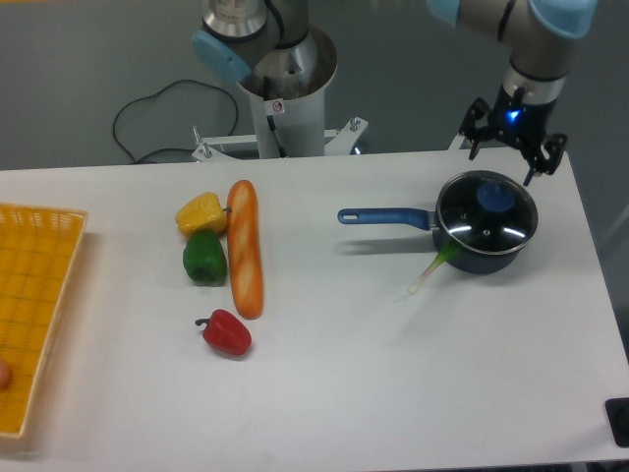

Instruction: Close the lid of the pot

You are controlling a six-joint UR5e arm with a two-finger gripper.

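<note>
The end effector [512,149] hangs above the far rim of the pot [486,237], its fingers spread apart and holding nothing. The pot lid [486,218] lies straight below and slightly toward the camera from it, seated flat on the pot with its blue knob [493,198] facing up, so the lid looks already closed and any coming move probably only needs to carry the end effector up and away. The pot's long blue handle [385,216] runs out to the camera's left of the end effector, roughly parallel to the table [393,393] edge. A green stalk [433,268], perhaps a spring onion, pokes out from under the lid on the near left side, which may keep the lid from sitting fully tight. Counted: one pot, one lid, one baguette [245,247], three peppers, yellow [200,212], green [204,258] and red [227,332], and one yellow basket [29,324], the food and basket to the camera's left.
</note>
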